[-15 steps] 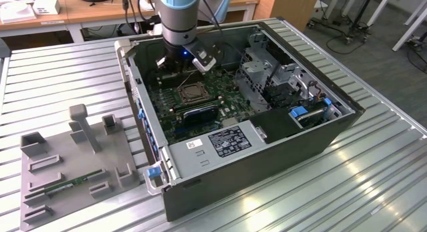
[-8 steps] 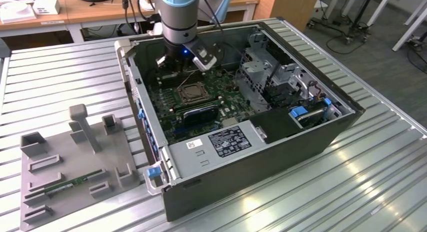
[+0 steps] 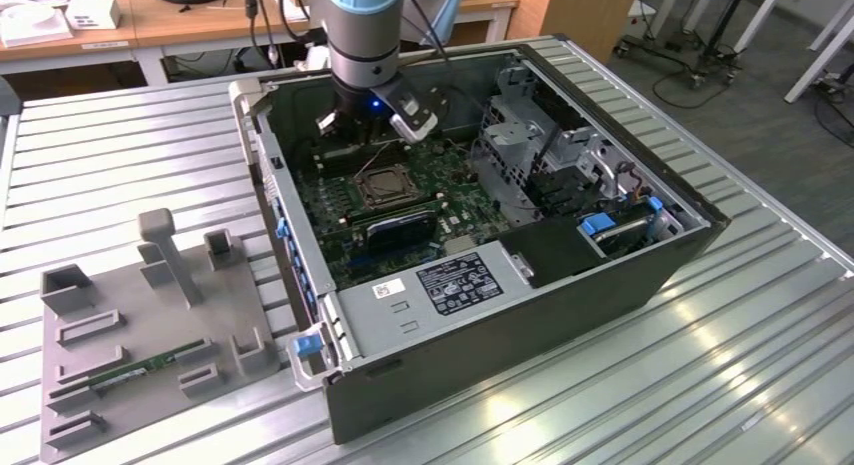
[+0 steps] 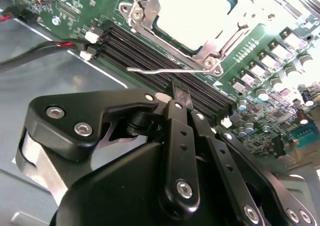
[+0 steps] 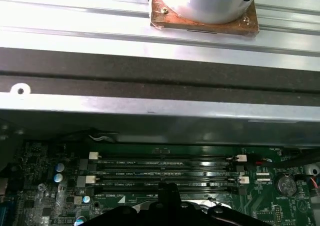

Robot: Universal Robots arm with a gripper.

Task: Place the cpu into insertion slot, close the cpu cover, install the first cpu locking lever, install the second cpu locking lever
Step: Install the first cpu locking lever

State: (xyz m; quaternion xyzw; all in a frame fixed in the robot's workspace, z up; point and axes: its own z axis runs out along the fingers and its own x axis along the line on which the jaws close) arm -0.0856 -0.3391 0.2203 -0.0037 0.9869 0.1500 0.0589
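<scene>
**A:** Where's the chip?

**B:** Seated. In the second wrist view the chip (image 4: 192, 11) lies in the socket on the green board. The cover (image 4: 142, 11) is folded flat around it, and the chip's metal top shows through the cut-out. In the exterior view the socket (image 3: 378, 187) sits near the middle of the board, inside the open computer case (image 3: 534, 315) lying on the counter (image 3: 747, 385).

**A:** So two steps are done?

**B:** I'd judge so: chip in, cover down. The levers are what's left. A thin silver lever (image 4: 167, 70) sticks out at an angle from the cover's corner, on the side of the memory slots (image 4: 145, 51). It looks unlatched to me, though its catch is hard to make out.

**A:** And the claw?

**B:** The claw (image 4: 179, 92) is clenched on nothing, fingertips pressed together. It hangs over the memory slots, just beside that lever. I can't tell whether it touches the rod.

**A:** What about the second lever?

**B:** I can't tell. The cover's far side is cut off in the second wrist view. In the exterior view that end of the board is in open view, but the socket is too small to read any latch.
</scene>
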